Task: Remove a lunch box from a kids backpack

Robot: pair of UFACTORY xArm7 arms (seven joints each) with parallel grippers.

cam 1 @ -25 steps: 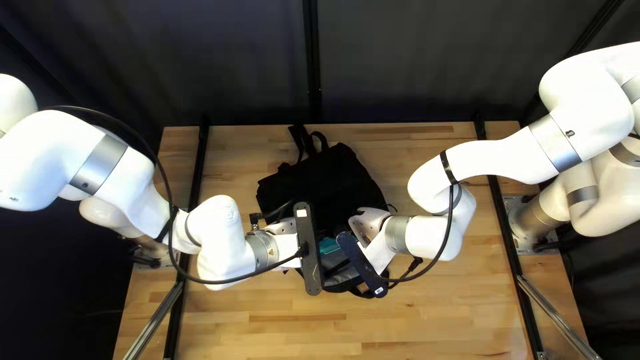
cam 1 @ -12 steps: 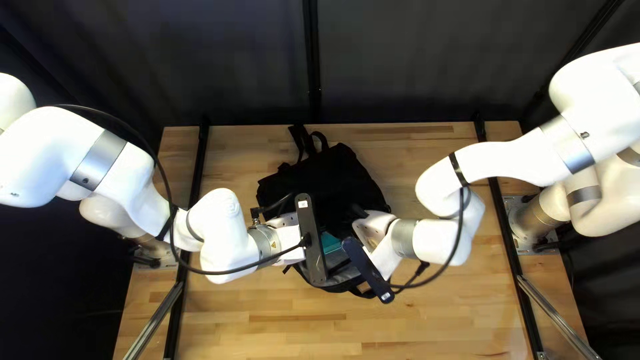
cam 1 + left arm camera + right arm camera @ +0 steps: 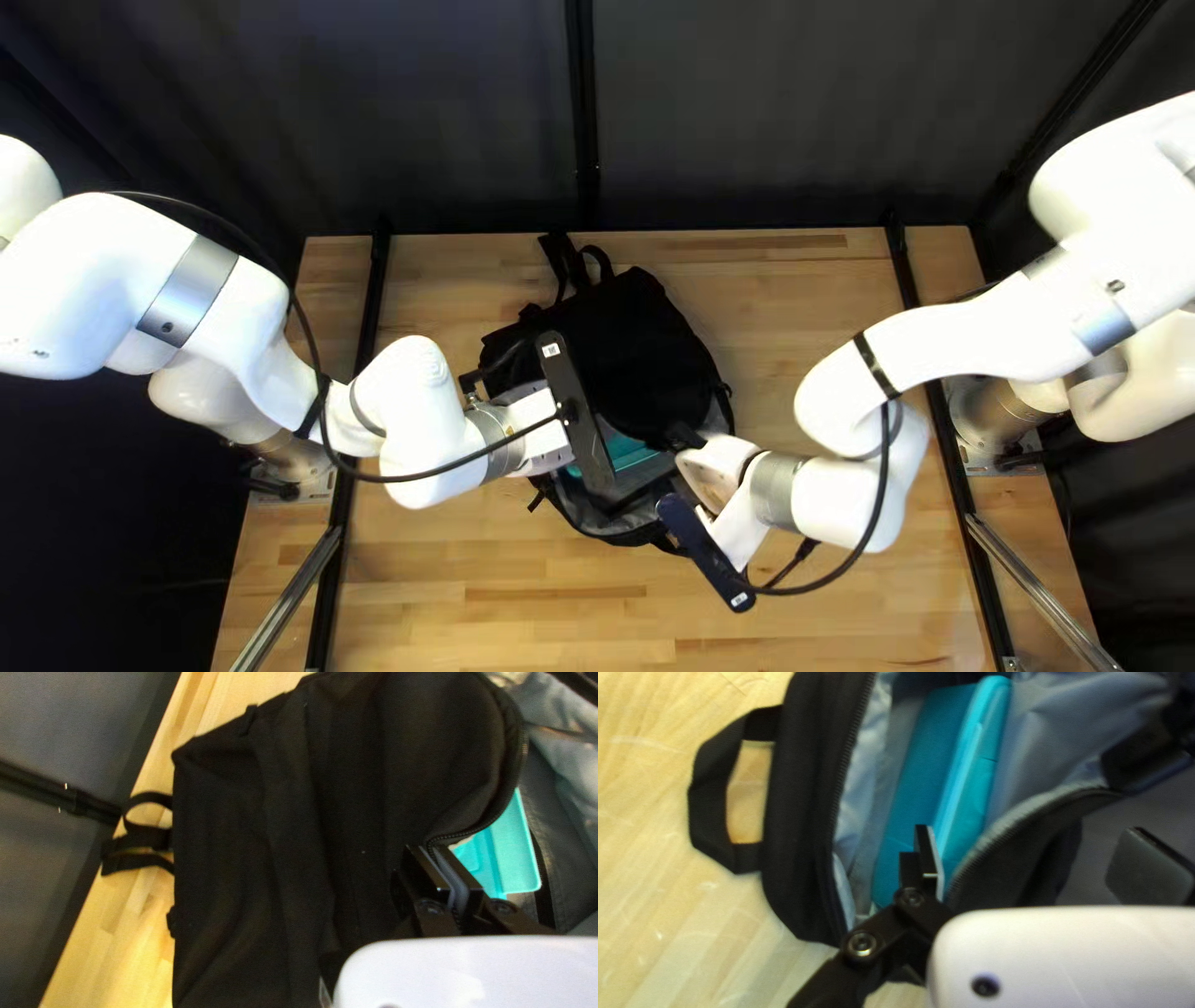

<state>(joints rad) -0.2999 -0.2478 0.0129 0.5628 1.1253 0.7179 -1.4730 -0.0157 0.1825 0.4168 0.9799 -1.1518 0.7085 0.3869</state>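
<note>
A: ok so why's the left gripper [image 3: 431, 855] hanging out on that side of the bag?

B: it's pinching the zip edge of the flap [image 3: 455, 746], cloth squeezed between both fingers. pretty sure that's to stop the mouth flopping shut, so the other arm gets a way in.

A: and the backpack [image 3: 623, 349] just lies on the table [image 3: 498, 585]?

B: yep, opening toward the near edge, handy for both arms. the lunch box [image 3: 971, 778] is the teal thing inside, next to the grey lining [image 3: 1070, 709].

A: right gripper [image 3: 1031, 832]?

B: fingers spread wide, gripping nothing. one's over the box, the other's out past the flap edge, so closing here would probably catch cloth. i'd guess it has to shift until they straddle the box, then squeeze.
</note>
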